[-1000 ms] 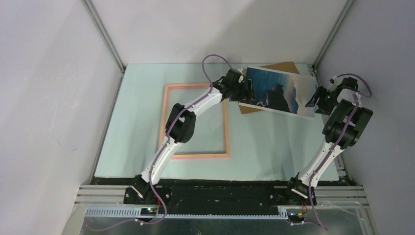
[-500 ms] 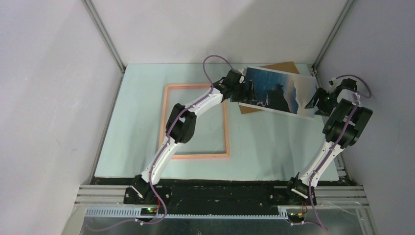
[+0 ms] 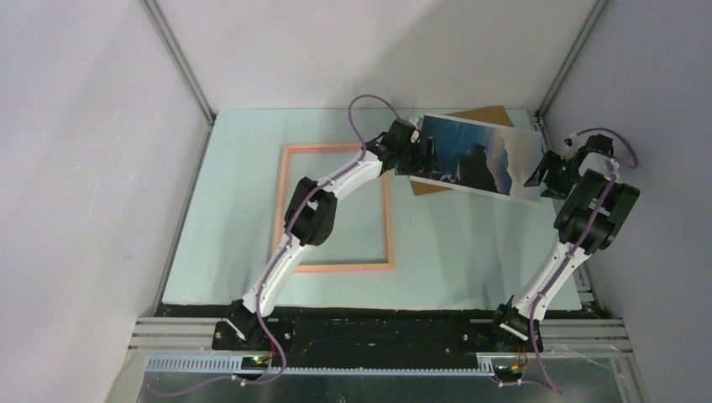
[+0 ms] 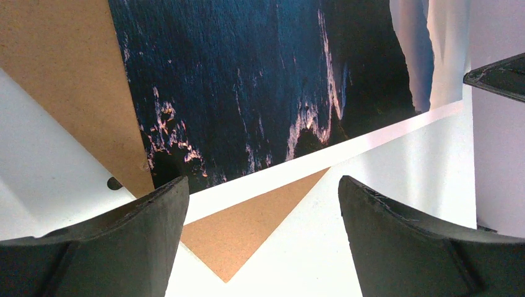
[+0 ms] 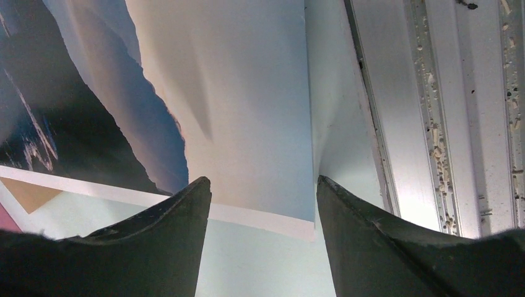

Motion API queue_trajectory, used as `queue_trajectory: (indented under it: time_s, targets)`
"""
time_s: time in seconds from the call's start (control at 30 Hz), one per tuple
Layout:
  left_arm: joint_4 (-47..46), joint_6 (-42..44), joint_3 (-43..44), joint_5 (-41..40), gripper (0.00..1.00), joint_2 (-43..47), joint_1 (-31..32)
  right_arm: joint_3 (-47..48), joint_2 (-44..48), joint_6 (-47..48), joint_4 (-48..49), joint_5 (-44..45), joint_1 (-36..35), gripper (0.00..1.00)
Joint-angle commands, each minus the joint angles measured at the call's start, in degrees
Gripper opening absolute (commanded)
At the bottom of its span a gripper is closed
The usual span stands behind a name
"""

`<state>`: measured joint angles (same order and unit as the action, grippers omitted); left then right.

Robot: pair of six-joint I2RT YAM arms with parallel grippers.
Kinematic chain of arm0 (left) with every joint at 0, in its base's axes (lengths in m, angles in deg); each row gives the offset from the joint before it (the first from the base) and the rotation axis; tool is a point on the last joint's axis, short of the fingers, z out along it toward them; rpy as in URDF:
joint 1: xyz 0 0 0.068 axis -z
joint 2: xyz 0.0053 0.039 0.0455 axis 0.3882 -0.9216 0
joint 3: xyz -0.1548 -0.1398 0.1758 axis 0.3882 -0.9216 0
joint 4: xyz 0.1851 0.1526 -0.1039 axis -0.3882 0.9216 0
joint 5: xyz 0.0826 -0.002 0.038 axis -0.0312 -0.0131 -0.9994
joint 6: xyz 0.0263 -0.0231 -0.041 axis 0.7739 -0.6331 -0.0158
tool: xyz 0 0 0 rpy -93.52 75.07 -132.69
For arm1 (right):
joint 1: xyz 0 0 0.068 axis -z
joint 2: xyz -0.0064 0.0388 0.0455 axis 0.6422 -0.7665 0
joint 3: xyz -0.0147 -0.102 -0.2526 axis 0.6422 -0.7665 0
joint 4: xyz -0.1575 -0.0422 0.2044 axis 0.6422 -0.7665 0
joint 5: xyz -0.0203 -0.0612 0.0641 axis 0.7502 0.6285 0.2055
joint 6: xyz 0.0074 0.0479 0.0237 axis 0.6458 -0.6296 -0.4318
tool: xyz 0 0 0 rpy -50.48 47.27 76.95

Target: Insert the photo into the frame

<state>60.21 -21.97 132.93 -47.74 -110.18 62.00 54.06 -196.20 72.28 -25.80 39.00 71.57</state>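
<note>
The table (image 3: 470,252) carries the frame (image 3: 290,210) back behind my left end effector (image 4: 263,204); the photo (image 3: 479,155) lies just ahead, atop the backing board (image 3: 483,115), reaching my right end effector (image 5: 263,192). Both are released, holding nothing. Closing low could pinch board with print, or crease the glossy sheet

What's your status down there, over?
Both jaws open, nothing gripped, one at each end of photo. Photo partly on brown board, outside frame. Left arm reaches over frame's far corner.
</note>
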Motion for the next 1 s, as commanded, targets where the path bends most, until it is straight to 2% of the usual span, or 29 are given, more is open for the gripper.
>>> queue_trajectory:
  time_s: [0.0,0.63,0.83,0.97]
  targets:
    - [3.17,-0.61,-1.49,0.9,0.96,1.1,0.8,3.73,-2.49,0.08,-2.93,-0.11,0.23,0.67]
    - [3.26,-0.81,-2.27,1.99,0.94,1.84,0.89,8.16,-6.95,-2.71,-8.59,-9.52,-0.55,0.66]
    - [3.24,-0.79,-2.51,2.23,0.94,1.74,0.86,7.35,-6.73,-5.65,-7.12,-15.83,0.52,0.66]
    - [3.21,-0.95,-2.74,2.41,0.94,1.74,0.92,4.61,-5.29,-8.61,-2.53,-19.93,1.84,0.66]
